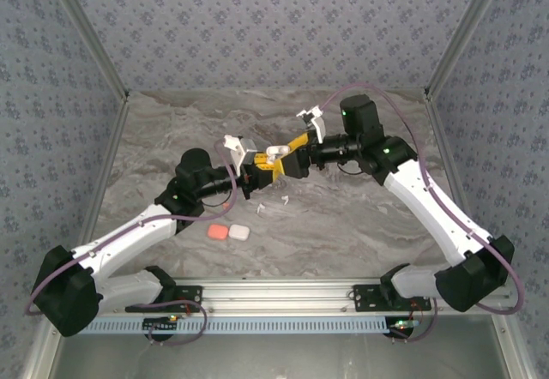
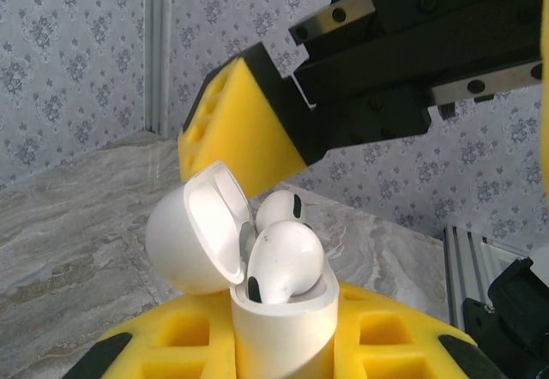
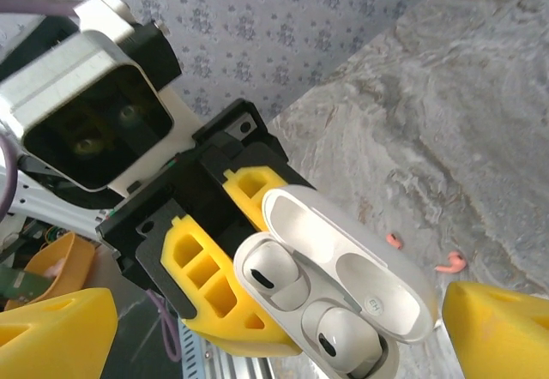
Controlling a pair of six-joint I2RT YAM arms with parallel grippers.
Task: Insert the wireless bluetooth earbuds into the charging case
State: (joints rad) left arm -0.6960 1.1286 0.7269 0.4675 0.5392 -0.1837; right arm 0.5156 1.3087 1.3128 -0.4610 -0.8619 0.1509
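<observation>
Two yellow fingers of the left gripper (image 2: 283, 349) were clamped on the base of the case (image 2: 283, 327), one on each side. They held it off the table (image 1: 360, 216) with its mouth up. The lid (image 2: 193, 242) was hinged fully back, its hollow side showing. Both wells of the case were filled. Two white earbuds (image 2: 287, 259) sat side by side, their rounded heads standing above the rim and their stems hidden down inside. Each one's long axis therefore ran along the case's height, and a dark grille showed on each head.

The right gripper (image 3: 279, 332) was spread wide and grasped nothing, with a fingertip on either side of the case and clear of it. From the left wrist, one of its fingers (image 2: 240, 122) hung just above the lid.

Nearer the arm bases than the case, two coral earbuds (image 3: 395, 240) lay on the table near each other but apart. Nearer the arm bases than the case, a coral case (image 1: 218, 232) and a white case (image 1: 240, 233) lay side by side, touching. Between that pair and the case lay two white bits (image 1: 286, 199), too small to make out.
</observation>
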